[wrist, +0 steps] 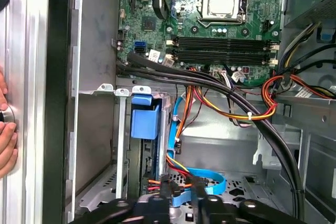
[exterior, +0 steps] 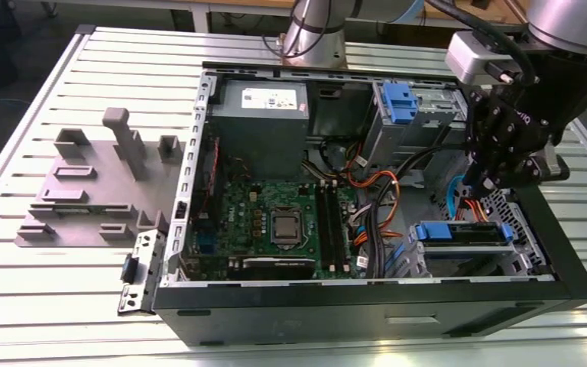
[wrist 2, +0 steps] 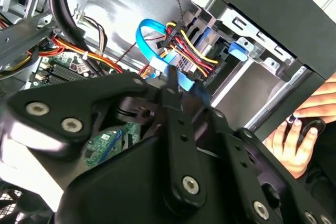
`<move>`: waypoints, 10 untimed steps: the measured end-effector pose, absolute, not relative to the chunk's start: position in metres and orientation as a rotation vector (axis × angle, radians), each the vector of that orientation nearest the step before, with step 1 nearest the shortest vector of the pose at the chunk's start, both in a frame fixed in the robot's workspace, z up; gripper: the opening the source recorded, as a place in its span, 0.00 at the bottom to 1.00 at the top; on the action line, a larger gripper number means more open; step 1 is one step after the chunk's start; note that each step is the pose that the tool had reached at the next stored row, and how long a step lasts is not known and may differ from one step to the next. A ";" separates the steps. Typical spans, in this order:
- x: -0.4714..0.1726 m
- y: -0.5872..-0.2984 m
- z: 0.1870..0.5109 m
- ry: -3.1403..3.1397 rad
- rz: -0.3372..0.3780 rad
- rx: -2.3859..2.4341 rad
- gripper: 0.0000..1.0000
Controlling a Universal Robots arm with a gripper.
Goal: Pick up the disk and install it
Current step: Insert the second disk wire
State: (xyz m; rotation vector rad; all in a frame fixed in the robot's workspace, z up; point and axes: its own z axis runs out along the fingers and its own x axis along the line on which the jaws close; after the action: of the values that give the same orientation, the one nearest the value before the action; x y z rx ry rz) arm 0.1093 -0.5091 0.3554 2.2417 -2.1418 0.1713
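Note:
The disk [exterior: 462, 233] stands on edge in the lower drive bay at the exterior view's right end of the open computer case [exterior: 375, 294]. Its blue carrier bracket frames a grey body, and its label is hidden. In both wrist views its blue tab [wrist: 144, 116] [wrist 2: 236, 51] sticks out of the metal bay. My gripper [exterior: 488, 183] hangs inside the case just above and behind the disk. In both wrist views the gripper [wrist: 184, 203] [wrist 2: 173, 77] is right at the blue data cable [wrist: 210, 179] and the red-yellow power leads [wrist 2: 191, 51] by the bay.
A blue caddy [exterior: 400, 103] sits in the upper bay. The motherboard [exterior: 278, 222] and cable bundles [wrist: 236, 103] fill the case floor. A grey slotted holder block [exterior: 95, 191] lies on the slatted table. A person's hands hold a small round object beyond the case's outer wall.

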 end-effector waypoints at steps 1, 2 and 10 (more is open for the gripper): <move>0.109 -0.509 0.355 -2.142 0.171 2.242 0.27; 0.109 -0.509 0.355 -2.142 0.171 2.242 0.21; 0.109 -0.509 0.353 -2.141 0.173 2.241 0.16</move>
State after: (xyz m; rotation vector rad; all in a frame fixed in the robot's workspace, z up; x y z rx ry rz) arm 0.1093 -0.5091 0.3529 2.2409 -2.1410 0.1728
